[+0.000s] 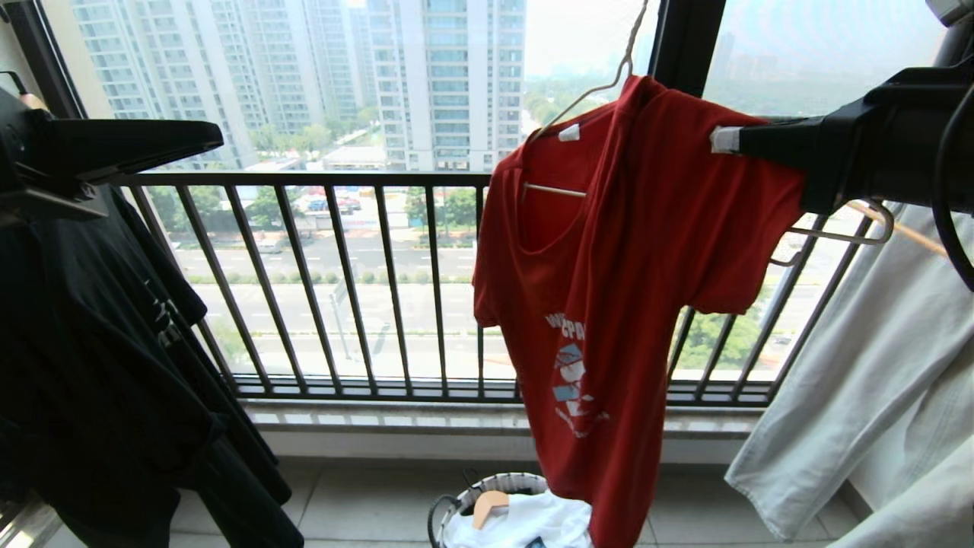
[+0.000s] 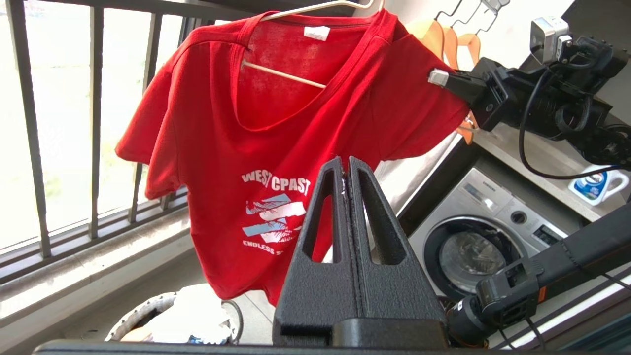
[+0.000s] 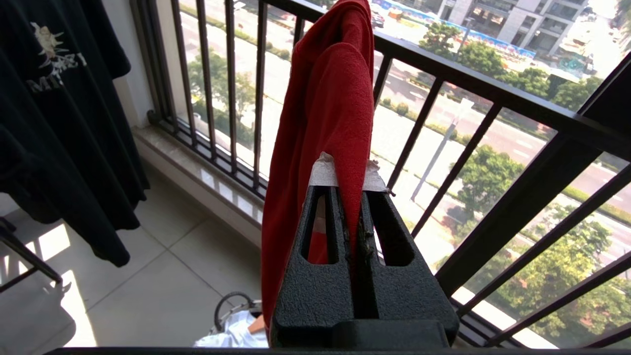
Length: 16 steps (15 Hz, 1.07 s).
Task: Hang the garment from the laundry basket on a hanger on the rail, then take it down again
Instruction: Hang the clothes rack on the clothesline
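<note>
- The right pincer [image 1: 723,140] is clamped on the red garment [image 1: 609,289] at its right shoulder, the cloth nipped between taped tips; in the right wrist view the fabric runs straight down between the two fingers
- That grip looks meant to tug the shoulder over the end of the hanger [image 1: 593,91], or to steady the shirt as it is lifted; which of the two cannot be told
- The garment hangs on the thin white hanger, the left shoulder seated, the collar sagging off-centre and the hanger's lower bar showing through the neck opening
- The hook runs up out of the head view, so the rail is not seen
- The left pincer [image 2: 347,165] has its fingers pressed together with nothing between, holding back on the left, near and well apart from the shirt
- Below the hem stands the laundry basket [image 1: 502,485] with white cloth and a wooden hanger inside
- A black T-shirt [image 1: 114,365] crowds the left, pale trousers [image 1: 860,396] the right, close beside the working arm; the balcony railing [image 1: 335,289] lies behind
</note>
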### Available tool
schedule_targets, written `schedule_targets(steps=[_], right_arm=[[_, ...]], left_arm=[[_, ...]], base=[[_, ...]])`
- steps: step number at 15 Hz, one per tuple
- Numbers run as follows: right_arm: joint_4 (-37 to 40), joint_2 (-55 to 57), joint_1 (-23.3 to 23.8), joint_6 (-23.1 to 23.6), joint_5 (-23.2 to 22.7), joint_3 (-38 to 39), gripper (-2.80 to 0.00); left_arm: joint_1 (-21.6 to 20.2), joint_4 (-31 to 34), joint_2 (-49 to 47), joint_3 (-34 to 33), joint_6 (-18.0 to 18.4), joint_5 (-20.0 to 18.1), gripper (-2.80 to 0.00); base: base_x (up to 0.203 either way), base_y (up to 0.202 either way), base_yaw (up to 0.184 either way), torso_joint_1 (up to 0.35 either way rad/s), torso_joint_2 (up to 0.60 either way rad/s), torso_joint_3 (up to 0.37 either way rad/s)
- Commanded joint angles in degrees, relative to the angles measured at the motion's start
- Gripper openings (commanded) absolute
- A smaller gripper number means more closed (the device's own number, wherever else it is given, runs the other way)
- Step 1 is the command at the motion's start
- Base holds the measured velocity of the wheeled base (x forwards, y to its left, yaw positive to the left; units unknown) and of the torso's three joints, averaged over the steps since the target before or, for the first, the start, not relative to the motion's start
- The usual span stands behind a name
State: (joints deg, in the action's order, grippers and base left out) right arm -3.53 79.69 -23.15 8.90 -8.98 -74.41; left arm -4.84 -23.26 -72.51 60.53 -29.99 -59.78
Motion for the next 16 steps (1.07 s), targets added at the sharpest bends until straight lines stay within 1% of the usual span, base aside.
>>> schedule_targets(steps=[1, 5, 6, 7, 13, 16], right_arm=[[0.10, 0.52, -0.40, 0.07, -0.07, 0.78, -2.80], [-0.08, 0.73, -0.67, 0.18, -0.16, 1.81, -2.80], [-0.08, 0.64, -0.67, 0.69, -0.16, 1.81, -0.05], [-0.08, 0.64, -0.69, 1.03, -0.10, 1.79, 0.00], [-0.01, -1.18, -0.75, 1.03, -0.30, 2.70, 0.00], [0.01, -4.73, -0.75, 1.03, -0.33, 5.44, 0.00]], left_arm=[[-0.14, -0.12, 0.15, -0.06, -0.16, -0.33, -2.80], [-0.35, -0.12, 0.09, -0.06, -0.16, -0.33, -2.80], [-0.35, -0.12, 0.09, -0.06, -0.16, -0.33, -2.80], [-0.43, -0.12, 0.09, -0.06, -0.16, -0.33, -2.80], [-0.37, -0.12, 0.02, -0.06, -0.16, -0.33, -2.80], [-0.35, -0.12, 0.00, -0.06, -0.16, -0.33, -2.80]], base=[[0.000, 0.000, 0.000, 0.000, 0.00, 0.000], [0.000, 0.000, 0.000, 0.000, 0.00, 0.000], [0.000, 0.000, 0.000, 0.000, 0.00, 0.000], [0.000, 0.000, 0.000, 0.000, 0.00, 0.000], [0.000, 0.000, 0.000, 0.000, 0.00, 0.000], [0.000, 0.000, 0.000, 0.000, 0.00, 0.000]])
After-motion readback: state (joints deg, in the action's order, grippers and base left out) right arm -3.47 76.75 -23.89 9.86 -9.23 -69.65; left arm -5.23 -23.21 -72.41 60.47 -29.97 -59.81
